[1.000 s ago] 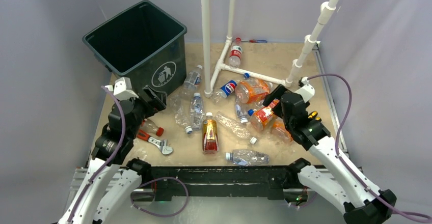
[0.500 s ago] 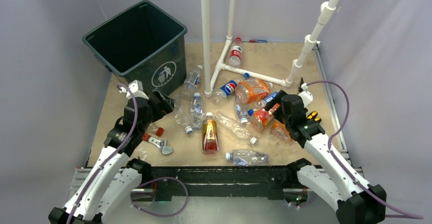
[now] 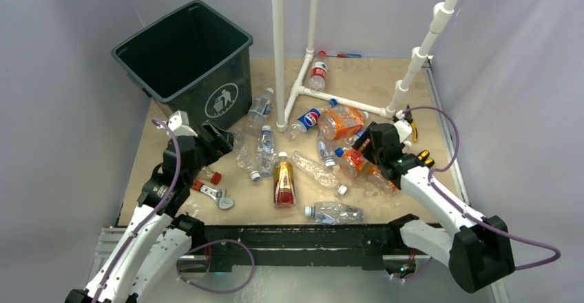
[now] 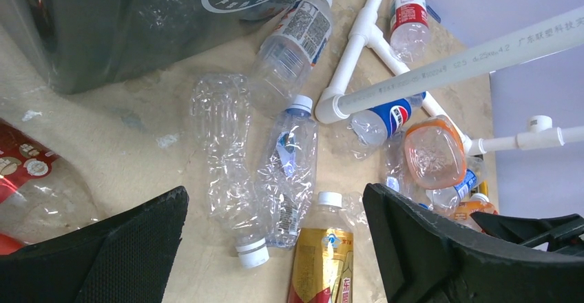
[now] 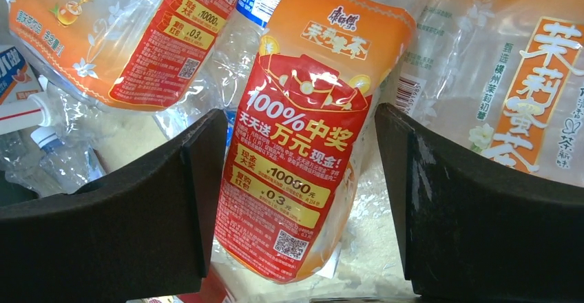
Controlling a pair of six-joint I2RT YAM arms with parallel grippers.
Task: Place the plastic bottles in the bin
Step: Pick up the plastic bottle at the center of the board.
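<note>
Left gripper (image 4: 275, 194) jaws spread wide over the table (image 4: 138, 124). Between them: crushed clear bottle (image 4: 224, 144) touching blue-label clear bottle (image 4: 289, 172), gold-label bottle (image 4: 324, 262) (white cap) at bottom edge. Bin (image 4: 103, 21) top left, white-capped bottle (image 4: 289, 48) just beside it. White pipe frame (image 4: 358, 48) beyond.

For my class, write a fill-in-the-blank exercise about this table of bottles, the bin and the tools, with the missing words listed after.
1. The dark green bin stands at the far ___ corner of the table.
2. The right gripper straddles a lying bottle labelled red and ___.
3. The amber bottle has a ___ cap.
4. The adjustable wrench has a ___ handle.

Missing words: left; orange; white; red.
</note>
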